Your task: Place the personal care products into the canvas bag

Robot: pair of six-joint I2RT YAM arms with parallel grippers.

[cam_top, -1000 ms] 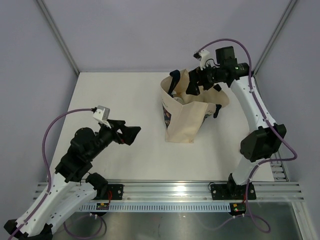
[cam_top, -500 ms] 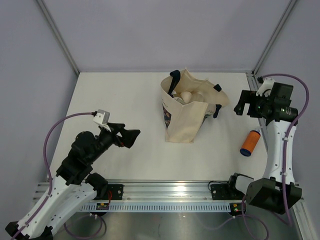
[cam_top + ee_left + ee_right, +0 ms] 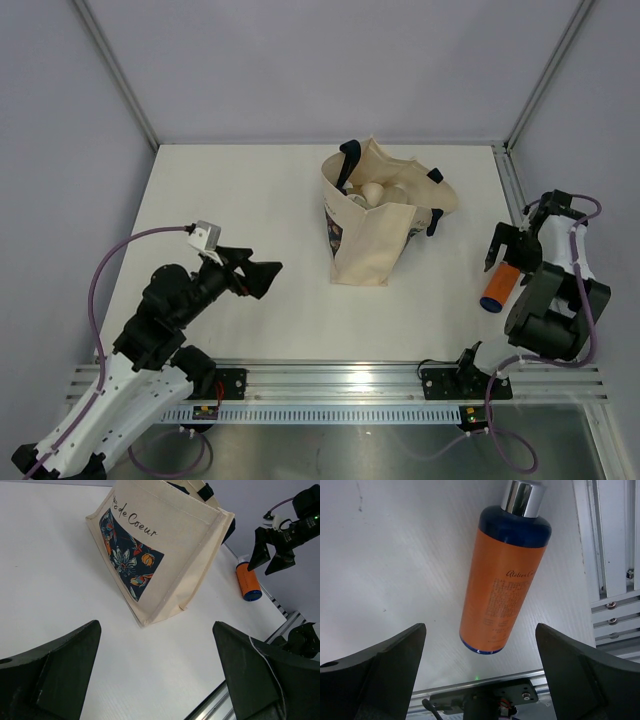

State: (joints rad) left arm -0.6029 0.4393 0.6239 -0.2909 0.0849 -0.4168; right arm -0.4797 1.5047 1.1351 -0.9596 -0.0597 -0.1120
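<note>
The canvas bag [image 3: 375, 235] stands open at the table's back centre, with several pale bottles [image 3: 374, 193] showing inside its mouth. In the left wrist view the bag [image 3: 165, 555] shows its dark floral print. An orange bottle with a silver cap [image 3: 497, 285] lies on the table near the right edge. My right gripper [image 3: 511, 255] is open just above it, jaws wide to either side. In the right wrist view the bottle [image 3: 505, 590] lies between the open fingers of the right gripper [image 3: 480, 627], not touched. My left gripper [image 3: 257, 272] is open and empty, left of the bag.
A metal rail [image 3: 520, 190] runs along the table's right edge, close to the orange bottle, and shows in the right wrist view [image 3: 615, 555]. A slotted rail [image 3: 340, 380] lines the near edge. Grey walls enclose the table on three sides.
My right arm swung from the bag's mouth out to the right and down over the orange bottle, its gripper open. My left arm has hardly moved.
</note>
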